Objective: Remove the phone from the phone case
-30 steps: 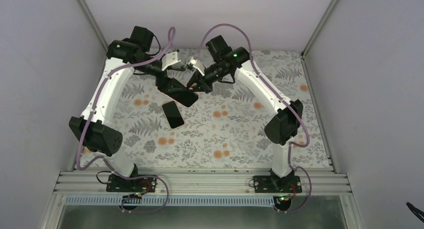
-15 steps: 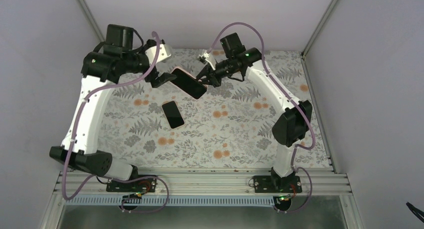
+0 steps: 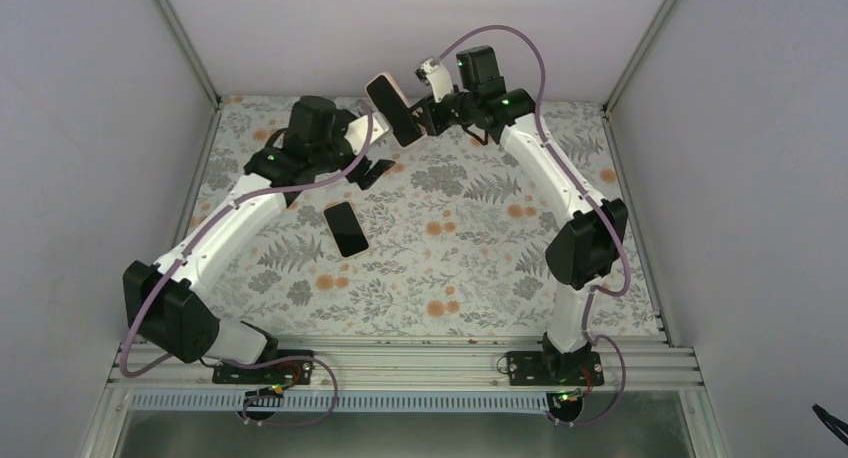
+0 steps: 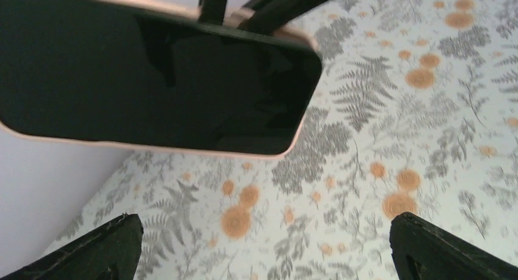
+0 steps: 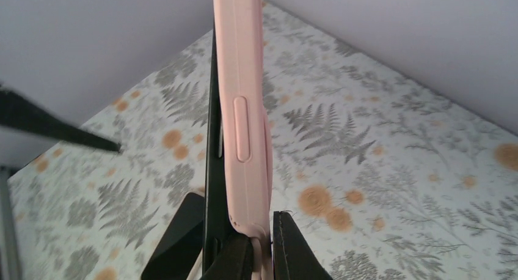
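My right gripper [image 3: 418,106] is shut on the lower edge of a pink phone case [image 3: 392,109] and holds it in the air near the back wall. In the right wrist view the case [image 5: 244,109] stands edge-on, pinched between the fingers [image 5: 292,249]. The dark phone [image 5: 214,139] lies along its left side. In the left wrist view the phone's black screen [image 4: 153,84] with its pink rim fills the top. My left gripper [image 3: 370,169] is open and empty, below and left of the case and apart from it, its fingertips [image 4: 107,249] spread wide.
A second black phone [image 3: 346,228] lies flat, screen up, on the floral tablecloth [image 3: 450,268] in front of the left gripper. Grey walls close the back and both sides. The arm bases stand at the near edge.
My left gripper has opened a little wider and moved a little lower. My right gripper has lifted the cased phone up and toward the back wall, turning it more upright.
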You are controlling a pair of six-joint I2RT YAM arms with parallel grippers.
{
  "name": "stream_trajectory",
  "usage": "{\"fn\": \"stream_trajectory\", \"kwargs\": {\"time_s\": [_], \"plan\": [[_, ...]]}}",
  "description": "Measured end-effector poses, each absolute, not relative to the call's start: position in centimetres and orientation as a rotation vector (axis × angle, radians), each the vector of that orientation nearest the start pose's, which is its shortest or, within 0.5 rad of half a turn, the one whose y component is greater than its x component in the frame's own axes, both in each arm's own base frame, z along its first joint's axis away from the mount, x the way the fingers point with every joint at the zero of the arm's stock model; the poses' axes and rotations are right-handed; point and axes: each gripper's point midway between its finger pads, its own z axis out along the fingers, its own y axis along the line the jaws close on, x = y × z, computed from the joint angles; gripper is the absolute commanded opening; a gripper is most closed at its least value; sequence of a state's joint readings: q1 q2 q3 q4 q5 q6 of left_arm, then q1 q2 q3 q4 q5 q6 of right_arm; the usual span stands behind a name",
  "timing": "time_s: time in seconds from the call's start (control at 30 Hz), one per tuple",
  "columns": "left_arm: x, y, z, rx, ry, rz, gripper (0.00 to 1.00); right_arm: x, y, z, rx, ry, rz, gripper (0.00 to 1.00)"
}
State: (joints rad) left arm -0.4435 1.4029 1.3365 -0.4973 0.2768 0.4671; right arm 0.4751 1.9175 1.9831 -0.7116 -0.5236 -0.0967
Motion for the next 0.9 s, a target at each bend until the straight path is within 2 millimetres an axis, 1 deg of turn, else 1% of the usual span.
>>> {"fn": "stream_trajectory", "kwargs": {"time_s": [0.03,0.1,0.2,0.33,0.43,0.53,0.67,0.77,0.9], "plan": [[37.1,-23.1,28.9,1.053,1.821,-0.273,1.0,43.6,31.7,30.5,-0.874,2.039,0.771,0.03],[37.5,-24.2,29.4,1.031,1.793,-0.273,1.0,44.6,31.5,30.5,-0.818,2.045,0.743,0.03],[38.9,-25.7,29.8,0.983,1.762,-0.269,1.0,45.7,31.5,30.0,-0.756,2.061,0.723,0.03],[40.8,-27.3,29.1,0.95,1.768,-0.285,0.99,47.0,31.3,29.5,-0.692,2.069,0.698,0.03],[42.1,-28.1,28.6,0.933,1.781,-0.294,0.99,47.6,31.2,29.7,-0.656,2.061,0.687,0.03],[42.8,-28.1,28.4,0.906,1.783,-0.28,0.99,48.0,31.3,30.2,-0.639,2.041,0.687,0.03],[43.6,-27.9,29.5,0.85,1.753,-0.263,0.98,48.3,31.5,30.6,-0.629,2.018,0.695,0.03],[43.9,-27.8,30.2,0.817,1.739,-0.259,0.97,48.3,31.5,30.3,-0.628,2.017,0.697,0.03],[44.7,-27.8,30.3,0.792,1.731,-0.247,0.94,48.3,31.6,29.8,-0.631,2.024,0.7,0.03]]}}
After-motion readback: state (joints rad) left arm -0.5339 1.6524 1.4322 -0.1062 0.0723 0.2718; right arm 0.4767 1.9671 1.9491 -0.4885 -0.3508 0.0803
